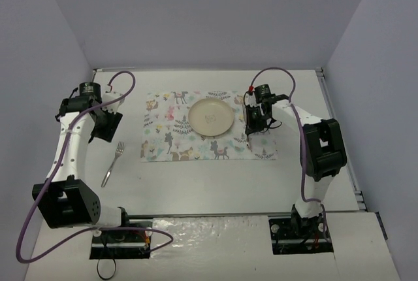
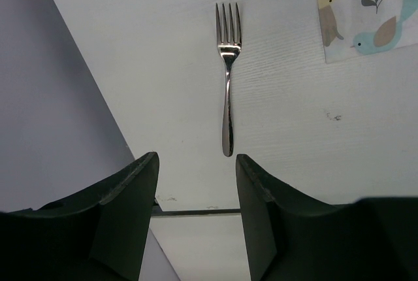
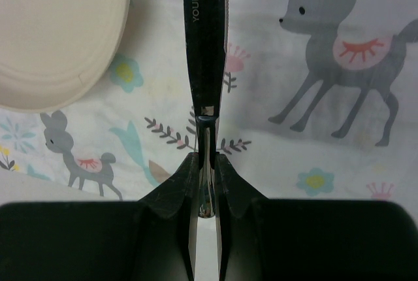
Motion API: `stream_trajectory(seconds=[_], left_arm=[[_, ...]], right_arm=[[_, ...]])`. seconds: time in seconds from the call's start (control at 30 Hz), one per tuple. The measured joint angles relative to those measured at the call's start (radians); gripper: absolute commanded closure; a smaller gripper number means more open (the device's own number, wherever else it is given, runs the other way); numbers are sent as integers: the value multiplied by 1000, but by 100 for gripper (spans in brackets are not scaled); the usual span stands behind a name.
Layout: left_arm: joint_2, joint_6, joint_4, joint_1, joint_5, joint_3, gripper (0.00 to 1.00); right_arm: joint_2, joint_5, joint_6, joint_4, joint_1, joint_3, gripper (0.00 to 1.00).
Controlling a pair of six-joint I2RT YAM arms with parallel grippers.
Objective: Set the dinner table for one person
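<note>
The white dinner table (image 1: 209, 186) carries an animal-print placemat (image 1: 168, 132) with a cream plate (image 1: 210, 116) on it. My right gripper (image 1: 251, 132) hovers over the mat just right of the plate. In the right wrist view it (image 3: 206, 163) is shut on a black knife (image 3: 204, 39) marked YOUBOS, gripping its shiny metal end, with the plate (image 3: 52, 33) at upper left. A silver fork (image 1: 112, 163) lies on the bare table left of the mat. My left gripper (image 1: 99, 129) is open and empty above it; the fork (image 2: 226, 78) lies just beyond its jaws (image 2: 196, 160).
Grey walls enclose the table on the left, back and right. The table's near edge (image 2: 196, 212) shows under the left gripper. A corner of the placemat (image 2: 366, 13) lies to the fork's right. The arm bases and cables sit at the near edge.
</note>
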Motion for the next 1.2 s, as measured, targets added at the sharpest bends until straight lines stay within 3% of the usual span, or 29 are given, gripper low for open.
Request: stream_trajectory(seconds=[0.83, 1.1, 1.2], left_arm=[[-37, 0, -1, 0, 14, -36, 52], [-35, 0, -1, 0, 19, -36, 52], [-31, 0, -1, 0, 19, -36, 52]], right_arm=[[226, -7, 1, -12, 11, 202, 99], [239, -5, -11, -15, 11, 224, 56], [239, -2, -25, -15, 11, 233, 53]])
